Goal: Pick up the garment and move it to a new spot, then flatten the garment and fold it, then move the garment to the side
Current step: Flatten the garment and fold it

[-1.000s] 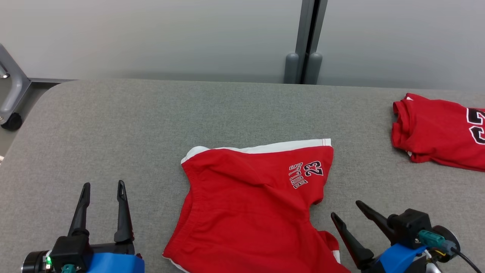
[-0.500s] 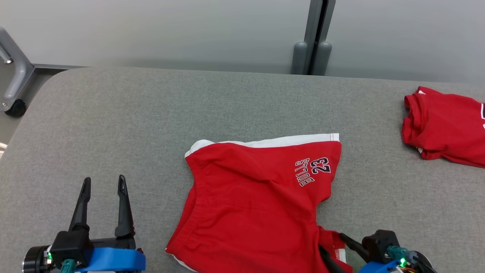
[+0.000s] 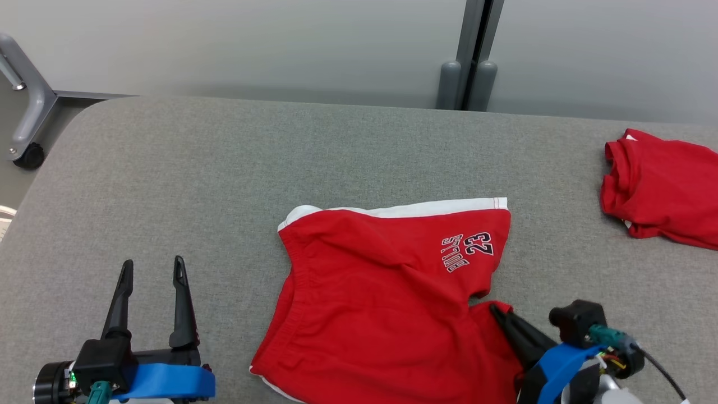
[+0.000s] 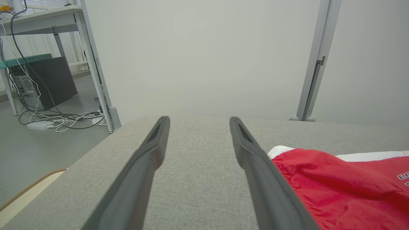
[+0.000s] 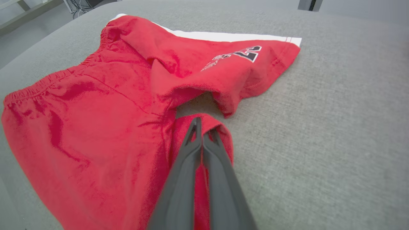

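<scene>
The garment (image 3: 381, 292) is a pair of red shorts with white trim and a "BULLS 23" print, lying spread and a little rumpled on the grey table (image 3: 224, 168). My right gripper (image 3: 495, 308) comes in from the lower right and is shut on the hem of the near leg, which bunches up around the fingers. In the right wrist view the closed right gripper (image 5: 204, 126) pinches that red fold of the garment (image 5: 96, 105). My left gripper (image 3: 151, 264) stands open over bare table, left of the shorts. In the left wrist view, the left gripper (image 4: 198, 119) holds nothing, with the garment (image 4: 335, 182) to its right.
Another red garment (image 3: 662, 191) lies bunched at the table's far right. A grey wall post (image 3: 468, 84) stands behind the table. A metal frame on a caster (image 3: 25, 134) is off the far left corner. Cables (image 4: 64, 118) lie on the floor beyond the left edge.
My right gripper moved left onto the near leg of the shorts and went from open to shut on its hem, which is slightly raised. The head camera shifted. The left gripper stayed put.
</scene>
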Motion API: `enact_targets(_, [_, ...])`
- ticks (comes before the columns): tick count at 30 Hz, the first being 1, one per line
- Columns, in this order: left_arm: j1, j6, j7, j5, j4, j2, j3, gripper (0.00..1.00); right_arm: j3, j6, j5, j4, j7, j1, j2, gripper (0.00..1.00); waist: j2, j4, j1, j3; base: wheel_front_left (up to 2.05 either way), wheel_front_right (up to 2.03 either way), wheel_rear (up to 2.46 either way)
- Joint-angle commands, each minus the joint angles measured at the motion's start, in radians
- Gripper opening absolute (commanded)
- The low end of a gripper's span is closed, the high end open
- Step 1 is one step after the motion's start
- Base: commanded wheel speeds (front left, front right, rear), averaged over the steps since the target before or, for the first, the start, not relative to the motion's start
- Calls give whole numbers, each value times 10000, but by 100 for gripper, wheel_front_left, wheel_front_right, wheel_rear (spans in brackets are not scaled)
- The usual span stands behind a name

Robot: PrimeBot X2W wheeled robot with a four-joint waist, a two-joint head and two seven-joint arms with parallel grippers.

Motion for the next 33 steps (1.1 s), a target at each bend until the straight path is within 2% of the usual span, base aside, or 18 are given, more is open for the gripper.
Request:
enact_targets(1, [-98, 33, -44, -50, 12, -19, 22, 100, -181, 6, -19, 77, -124, -378, -121, 0, -1, 5, -1, -5, 0, 0, 0])
enact_targets(9, [-263, 24, -44, -103, 3, -18, -99, 100, -709, 6, 283, 1131, -210, -2104, -189, 0, -1, 76, -1, 160, 0, 0, 0])
enact_targets(16, [-534, 67, -45, -185, 37, -18, -267, 100, -922, 5, 654, 3668, -355, -3939, 94, 0, -1, 223, -1, 475, 0, 0, 0])
enact_targets(17, [-575, 73, -44, -187, 46, -17, -292, 100, -868, 6, 703, 4008, -444, -4137, 175, 22, -1, 239, -1, 506, 0, 0, 0])
enact_targets(18, [-593, 87, -44, -176, 60, -17, -327, 100, -754, 6, 703, 4328, -537, -4300, 232, 56, -1, 249, -1, 526, 0, 0, 0])
enact_targets(19, [-584, 84, -44, -185, 73, -18, -350, 100, -670, 6, 743, 4589, -679, -4442, 275, 100, -1, 252, -1, 540, 0, 0, 0])
enact_targets(26, [-394, 77, -45, -99, 131, -19, -234, 100, -337, 6, 1160, 5234, -2379, -4263, 118, 100, -1, 52, -1, 369, 0, 0, 0])
enact_targets(33, [-112, 11, -45, -13, 60, -17, -74, 100, -1004, 6, 1312, 4025, -2997, -2972, -188, 100, -1, -360, -1, 106, 0, 0, 0])
